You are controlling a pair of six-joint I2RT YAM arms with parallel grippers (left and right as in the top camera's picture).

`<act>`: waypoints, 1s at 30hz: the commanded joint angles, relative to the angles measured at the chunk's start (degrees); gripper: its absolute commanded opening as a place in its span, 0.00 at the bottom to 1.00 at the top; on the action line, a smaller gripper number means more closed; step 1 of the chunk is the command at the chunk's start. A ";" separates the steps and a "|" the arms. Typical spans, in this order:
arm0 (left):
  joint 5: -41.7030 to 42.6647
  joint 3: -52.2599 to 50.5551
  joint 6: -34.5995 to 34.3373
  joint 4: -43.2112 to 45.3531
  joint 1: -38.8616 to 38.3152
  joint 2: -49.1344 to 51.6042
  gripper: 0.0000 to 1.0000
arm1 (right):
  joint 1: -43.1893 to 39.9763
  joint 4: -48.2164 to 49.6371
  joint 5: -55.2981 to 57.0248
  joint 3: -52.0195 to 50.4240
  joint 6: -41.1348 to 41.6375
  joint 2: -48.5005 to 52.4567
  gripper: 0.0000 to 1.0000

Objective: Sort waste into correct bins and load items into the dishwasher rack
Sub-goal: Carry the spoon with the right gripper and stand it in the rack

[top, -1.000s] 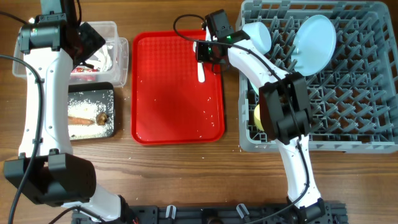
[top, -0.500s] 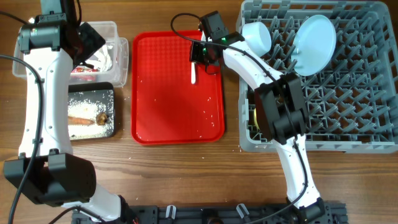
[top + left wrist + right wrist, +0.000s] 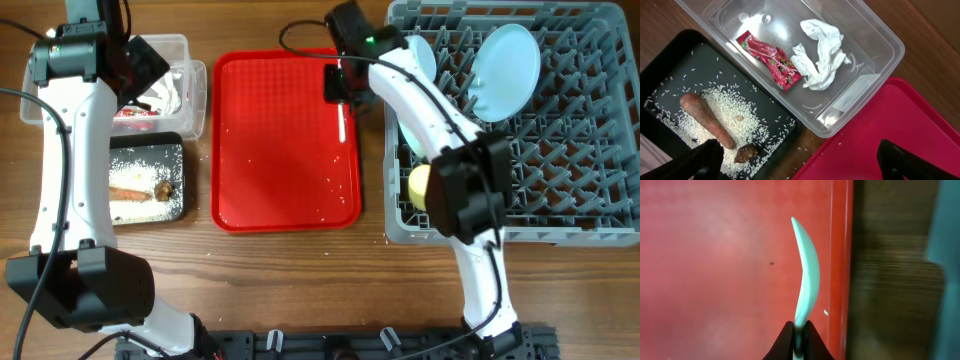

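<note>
My right gripper (image 3: 340, 88) is shut on the white plastic spoon (image 3: 345, 120) and holds it over the right edge of the red tray (image 3: 280, 180), beside the grey dishwasher rack (image 3: 560, 190). In the right wrist view the spoon (image 3: 807, 275) sticks out from the shut jaws (image 3: 800, 332). The rack holds the pale blue plate (image 3: 505, 70), a pale bowl (image 3: 418, 55) and the yellow cup (image 3: 420, 185). My left gripper (image 3: 800, 165) is open and empty above the clear tub (image 3: 875, 35), which holds the wrapper (image 3: 770, 60) and tissue (image 3: 820, 55). The black tray (image 3: 670, 65) holds rice, the carrot and the dark lump (image 3: 746, 153).
Rice grains are scattered on the red tray and on the wooden table (image 3: 300, 280) around it. The tub (image 3: 185, 45) and black tray (image 3: 182, 150) stand at the left, close to the red tray. My right arm crosses the rack's left side.
My right gripper swung left and then back right with the spoon, now nearer the rack. The left arm has not moved.
</note>
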 commanded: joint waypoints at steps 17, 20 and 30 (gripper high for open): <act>-0.74 0.96 -0.55 -0.02 0.13 0.20 1.00 | -24.50 -11.37 6.67 -19.41 -21.27 -25.70 0.04; -0.72 0.96 -0.55 -0.02 0.13 0.20 1.00 | -25.62 -5.27 4.28 -26.12 -21.24 -25.68 0.04; -0.72 0.96 -0.55 -0.02 0.13 0.20 1.00 | -25.53 -6.88 2.25 -25.88 -21.24 -25.92 0.41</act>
